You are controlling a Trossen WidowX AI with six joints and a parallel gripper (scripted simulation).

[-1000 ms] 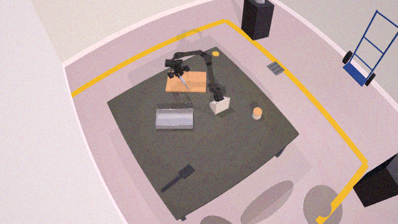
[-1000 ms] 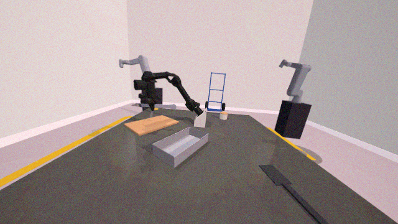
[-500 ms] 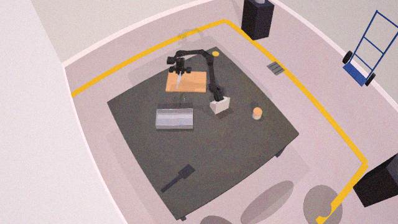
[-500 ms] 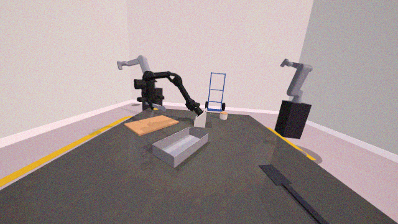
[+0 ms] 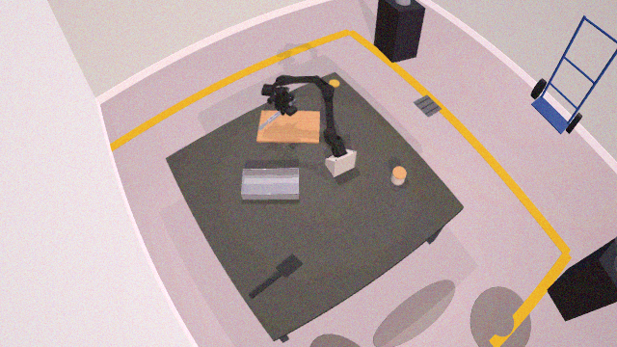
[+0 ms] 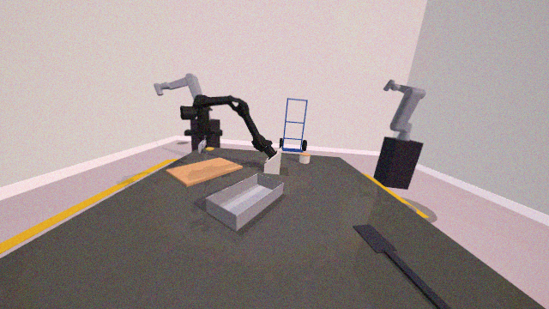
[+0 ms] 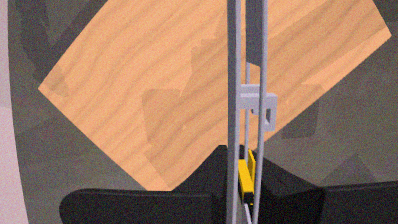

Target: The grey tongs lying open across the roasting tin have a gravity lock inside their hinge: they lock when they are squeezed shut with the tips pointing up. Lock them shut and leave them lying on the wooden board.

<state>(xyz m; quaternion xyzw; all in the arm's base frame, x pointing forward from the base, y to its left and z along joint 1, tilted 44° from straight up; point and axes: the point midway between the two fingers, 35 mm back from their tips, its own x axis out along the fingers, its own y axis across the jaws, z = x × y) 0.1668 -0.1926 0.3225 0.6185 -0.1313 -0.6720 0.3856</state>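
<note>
The grey tongs [image 5: 270,121] [image 6: 202,146] [image 7: 233,75] are off the roasting tin, held in the air. Their two long arms lie close together and nearly parallel. My gripper [image 5: 288,112] [image 6: 203,134] [image 7: 230,152] is shut on them, with a yellow piece showing between the fingers. The wooden board [image 5: 301,136] [image 6: 214,173] [image 7: 115,110] lies flat on the table; in the wrist view it is below and behind the tongs, turned diagonally. The roasting tin [image 5: 270,197] [image 6: 262,207] stands apart from the board and holds no tongs. Whether the lock is engaged cannot be told.
The arm rises from a white base block [image 5: 343,165] [image 6: 273,164] beside the board. A pale jar with an orange lid [image 5: 398,174] [image 6: 304,158] stands beyond it. A dark spatula [image 5: 289,265] [image 6: 373,237] lies on the table, and a small yellow disc [image 5: 334,83] [image 6: 209,148] lies near a corner.
</note>
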